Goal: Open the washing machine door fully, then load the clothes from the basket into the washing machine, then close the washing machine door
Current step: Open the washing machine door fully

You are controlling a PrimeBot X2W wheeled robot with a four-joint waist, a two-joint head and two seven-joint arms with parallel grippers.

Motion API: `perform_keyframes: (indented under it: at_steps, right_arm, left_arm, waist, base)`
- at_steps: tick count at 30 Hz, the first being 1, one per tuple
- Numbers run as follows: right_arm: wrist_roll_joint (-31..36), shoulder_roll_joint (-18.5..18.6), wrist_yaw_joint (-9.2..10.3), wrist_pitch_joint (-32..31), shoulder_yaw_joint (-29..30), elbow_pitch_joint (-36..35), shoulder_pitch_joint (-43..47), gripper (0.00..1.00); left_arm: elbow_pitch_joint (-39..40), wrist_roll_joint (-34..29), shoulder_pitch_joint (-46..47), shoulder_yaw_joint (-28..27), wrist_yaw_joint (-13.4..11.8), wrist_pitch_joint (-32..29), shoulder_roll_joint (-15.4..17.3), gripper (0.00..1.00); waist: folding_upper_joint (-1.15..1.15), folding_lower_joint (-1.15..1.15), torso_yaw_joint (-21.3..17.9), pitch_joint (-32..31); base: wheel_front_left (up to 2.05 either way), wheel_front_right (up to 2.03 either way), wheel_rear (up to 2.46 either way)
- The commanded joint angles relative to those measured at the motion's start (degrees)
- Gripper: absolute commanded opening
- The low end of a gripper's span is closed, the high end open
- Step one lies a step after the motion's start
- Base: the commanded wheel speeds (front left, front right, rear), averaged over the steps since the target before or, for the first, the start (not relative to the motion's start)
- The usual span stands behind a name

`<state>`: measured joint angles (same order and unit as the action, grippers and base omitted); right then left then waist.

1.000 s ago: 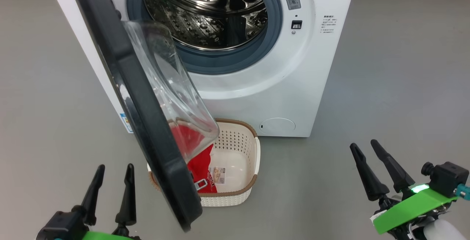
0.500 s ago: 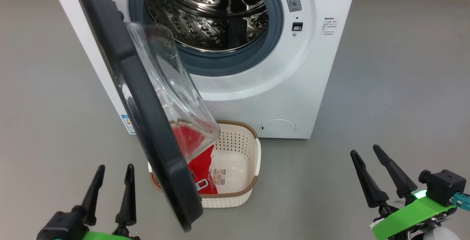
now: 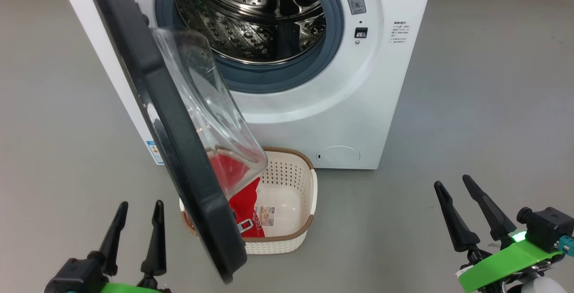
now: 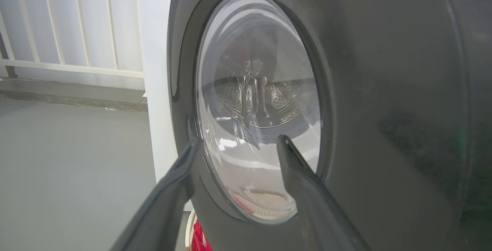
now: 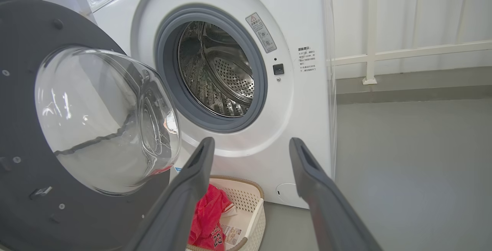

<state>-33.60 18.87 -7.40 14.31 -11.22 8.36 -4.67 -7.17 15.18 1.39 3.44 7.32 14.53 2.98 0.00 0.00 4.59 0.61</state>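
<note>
The white washing machine (image 3: pixel 341 118) stands ahead with its steel drum bare. Its black door (image 3: pixel 179 140) hangs swung out toward me, glass bowl (image 3: pixel 210 104) facing right, partly over the basket (image 3: pixel 287 239) on the floor. Red clothes (image 3: pixel 244 207) lie in the basket's left half, partly behind the door; they also show as clothes (image 5: pixel 207 220) in the right wrist view. My left gripper (image 3: pixel 139 210) is open at the lower left, just left of the door's lower edge, facing the door's outer side (image 4: pixel 384 108). My right gripper (image 3: pixel 453 183) is open and empty at the lower right, well clear of the basket.
Grey floor (image 3: pixel 484 118) spreads on both sides of the machine. A white railing (image 4: pixel 77 70) and a low kerb run behind. A round white hatch (image 3: pixel 338 155) sits low on the machine's front, just behind the basket.
My right gripper has drifted slightly down and to the right. The left gripper, door, basket and clothes keep their places; the head view has shifted a little.
</note>
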Motion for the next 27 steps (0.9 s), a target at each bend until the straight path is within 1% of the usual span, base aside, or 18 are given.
perform_keyframes:
  at_steps: [1,27]
  right_arm:
    - [1.0,0.7,-0.09,0.7,-0.5,-1.3,0.3,1.00]
    - [2.0,0.1,-0.09,0.7,-0.1,-1.1,0.8,1.00]
  left_arm:
    - [1.3,-0.7,0.6,-1.9,0.2,0.5,0.7,1.00]
    - [1.2,-0.8,0.5,-1.3,0.2,0.5,1.1,1.00]
  waist:
    - [0.00,0.00,0.0,0.0]
    - [0.00,0.00,0.1,-0.2]
  base:
    - [0.00,0.00,0.00]
    - [0.00,0.00,0.00]
